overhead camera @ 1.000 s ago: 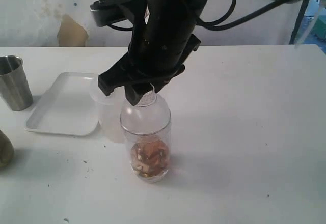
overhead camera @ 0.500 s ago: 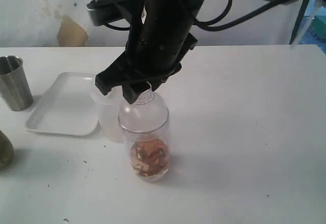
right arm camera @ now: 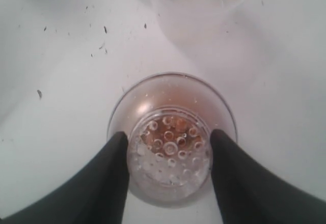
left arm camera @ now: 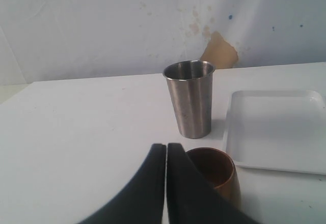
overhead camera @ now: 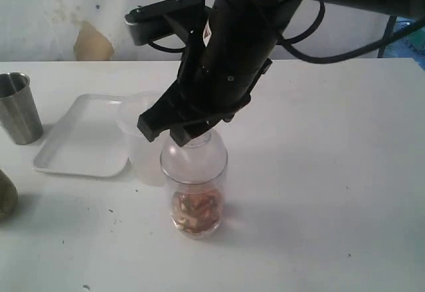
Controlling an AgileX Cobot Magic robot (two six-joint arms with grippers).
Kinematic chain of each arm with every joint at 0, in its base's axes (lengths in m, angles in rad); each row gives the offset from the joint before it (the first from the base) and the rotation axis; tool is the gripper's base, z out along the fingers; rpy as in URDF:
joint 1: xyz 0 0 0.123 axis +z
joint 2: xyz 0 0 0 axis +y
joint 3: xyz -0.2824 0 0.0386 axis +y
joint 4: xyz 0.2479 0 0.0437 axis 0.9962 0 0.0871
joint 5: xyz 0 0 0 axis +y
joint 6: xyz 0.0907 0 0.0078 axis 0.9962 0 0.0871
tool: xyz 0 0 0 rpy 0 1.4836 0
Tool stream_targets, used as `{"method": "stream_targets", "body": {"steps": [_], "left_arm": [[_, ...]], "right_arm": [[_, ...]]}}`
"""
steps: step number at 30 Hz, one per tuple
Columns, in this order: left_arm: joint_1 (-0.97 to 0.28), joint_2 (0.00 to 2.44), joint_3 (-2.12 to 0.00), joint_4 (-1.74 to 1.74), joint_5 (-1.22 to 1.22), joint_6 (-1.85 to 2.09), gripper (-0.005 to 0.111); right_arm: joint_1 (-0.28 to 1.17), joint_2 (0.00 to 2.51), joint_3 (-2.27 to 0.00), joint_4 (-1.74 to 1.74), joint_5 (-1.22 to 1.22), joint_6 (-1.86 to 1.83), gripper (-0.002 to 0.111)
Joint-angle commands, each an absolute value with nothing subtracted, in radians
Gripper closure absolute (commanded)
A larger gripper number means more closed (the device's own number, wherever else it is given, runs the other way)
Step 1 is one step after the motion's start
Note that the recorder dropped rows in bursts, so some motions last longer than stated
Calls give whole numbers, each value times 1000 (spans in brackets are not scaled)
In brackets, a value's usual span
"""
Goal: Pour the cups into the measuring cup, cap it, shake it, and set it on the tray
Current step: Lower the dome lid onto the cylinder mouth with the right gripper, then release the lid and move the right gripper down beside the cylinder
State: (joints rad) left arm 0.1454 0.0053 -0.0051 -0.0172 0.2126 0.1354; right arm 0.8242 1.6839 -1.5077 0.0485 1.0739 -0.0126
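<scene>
Clear plastic measuring cup [overhead camera: 194, 202], part-filled, stands on the table [overhead camera: 319, 186] near the tray [overhead camera: 80, 139]: light, slick. Right end effector [right arm camera: 169, 175] grips its cap [overhead camera: 194, 160] by the knob [right arm camera: 170, 145]; the body probably offers firmer hold.

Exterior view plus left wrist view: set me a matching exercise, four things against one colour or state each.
Things:
1. steel tumbler
2. tray
3. measuring cup
4. left gripper

States:
A. shut, holding nothing
B. capped, brownish contents at the bottom
C. white, lying flat
D. shiny grey, standing upright

Pairs: 1-D, 2-C, 3-B, 4-A
</scene>
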Motion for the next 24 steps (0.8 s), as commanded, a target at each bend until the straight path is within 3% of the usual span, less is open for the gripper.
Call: {"method": "stream_targets", "body": {"steps": [1, 6, 13, 15, 24], "left_arm": [[138, 0, 0, -26, 203, 135, 106], [138, 0, 0, -26, 203, 135, 106], [138, 0, 0, -26, 203, 135, 106], [138, 0, 0, -26, 203, 135, 106], [138, 0, 0, -26, 203, 135, 106]], "right_arm": [[830, 1712, -1462, 68, 1107, -43, 108], [830, 1712, -1464, 70, 1103, -78, 103], [830, 1712, -1464, 70, 1119, -84, 50], [830, 1712, -1464, 70, 1116, -84, 39], [830, 1699, -1465, 49, 1106, -89, 35]]}}
